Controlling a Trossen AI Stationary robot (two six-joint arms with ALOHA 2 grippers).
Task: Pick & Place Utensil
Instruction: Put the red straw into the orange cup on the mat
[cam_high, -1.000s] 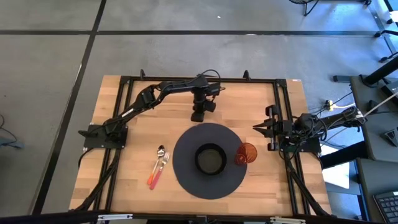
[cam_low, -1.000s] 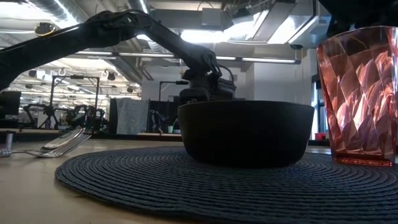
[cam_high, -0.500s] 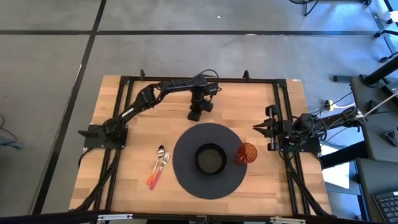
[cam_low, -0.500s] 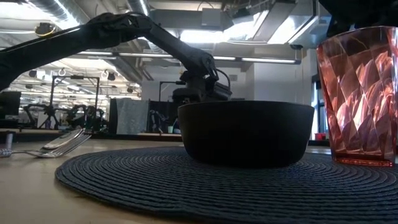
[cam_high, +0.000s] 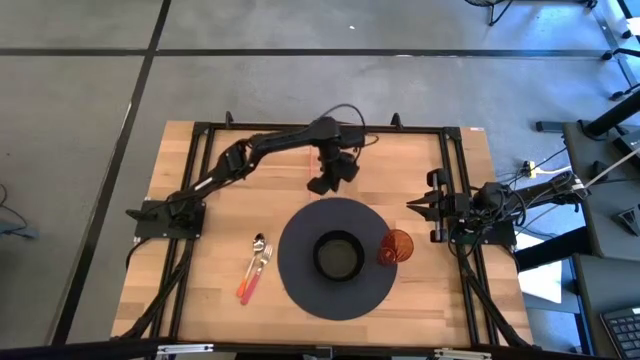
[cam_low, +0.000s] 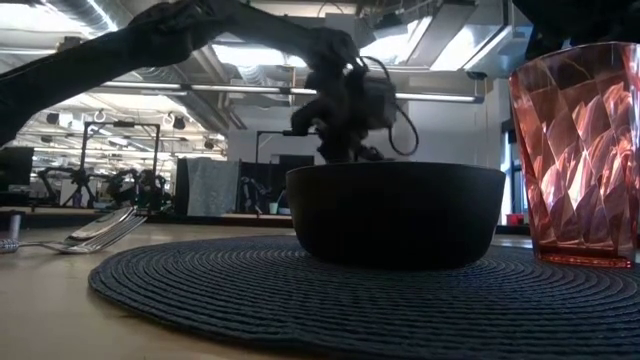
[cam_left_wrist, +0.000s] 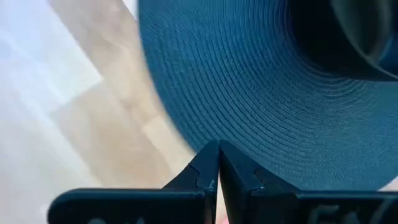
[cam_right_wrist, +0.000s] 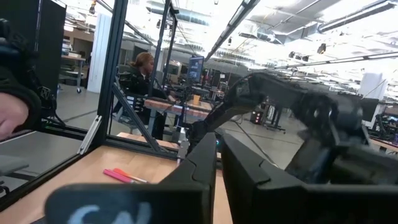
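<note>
Your left hand (cam_high: 322, 185), shut & empty, has risen higher above the table; utensils (cam_high: 255, 268) untouched, right hand (cam_high: 415, 205) parked shut, pick pending.

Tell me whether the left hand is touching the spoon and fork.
Apart. The high view shows the left hand shut and empty beyond the round placemat's far edge, with bare table between it and the spoon and fork lying left of the mat.
</note>
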